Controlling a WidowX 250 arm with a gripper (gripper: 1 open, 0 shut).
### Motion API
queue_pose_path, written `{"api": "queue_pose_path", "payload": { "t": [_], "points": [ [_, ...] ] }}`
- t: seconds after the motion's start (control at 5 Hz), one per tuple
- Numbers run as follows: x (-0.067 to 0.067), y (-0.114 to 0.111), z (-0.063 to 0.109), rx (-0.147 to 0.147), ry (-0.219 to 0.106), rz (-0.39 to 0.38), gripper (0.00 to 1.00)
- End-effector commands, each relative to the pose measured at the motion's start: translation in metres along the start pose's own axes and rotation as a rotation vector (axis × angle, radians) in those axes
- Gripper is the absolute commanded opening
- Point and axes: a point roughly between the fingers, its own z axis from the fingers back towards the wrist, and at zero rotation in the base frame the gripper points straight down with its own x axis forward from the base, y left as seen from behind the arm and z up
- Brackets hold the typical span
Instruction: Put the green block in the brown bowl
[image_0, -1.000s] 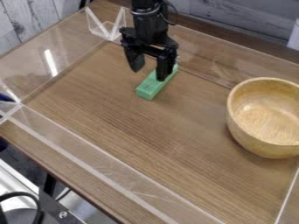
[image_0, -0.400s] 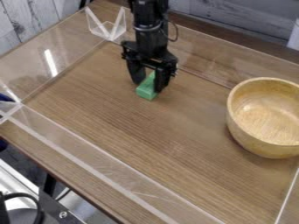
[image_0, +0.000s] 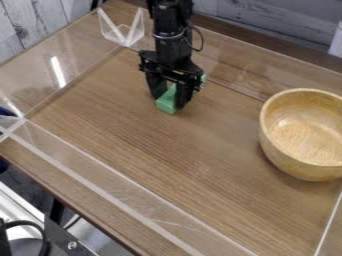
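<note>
Spanning wood-grain tabletop (image_0: 147, 150), clear surrounding walls (image_0: 80, 165).

A wood-grain tabletop (image_0: 147, 160) fills most of the view. Low clear plastic walls (image_0: 120, 185) fence it in on all sides. Beyond the tabletop's far left corner stands a pale plank wall (image_0: 40, 25).

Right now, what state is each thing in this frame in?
green block: flat on the wooden table, between the gripper's fingers, not lifted.
gripper: pointing down, fingers either side of the block; a firm grip cannot be confirmed.
brown bowl: upright, empty, at the right, apart from the block.
</note>
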Motion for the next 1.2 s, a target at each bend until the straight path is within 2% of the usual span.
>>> {"api": "queue_pose_path", "payload": {
  "t": [0.0, 0.2, 0.4, 0.6, 0.8, 1.0],
  "points": [
    [0.01, -0.001, 0.025, 0.004, -0.067, -0.002, 0.0],
    [0.01, -0.005, 0.042, -0.012, -0.091, 0.004, 0.0],
    [0.009, -0.011, 0.072, -0.024, -0.14, 0.007, 0.0],
    [0.01, -0.033, 0.104, -0.053, -0.183, -0.016, 0.0],
    [0.007, -0.061, 0.131, -0.093, -0.206, -0.057, 0.0],
    [0.008, -0.096, 0.137, -0.11, -0.202, -0.122, 0.0]
  ]
}}
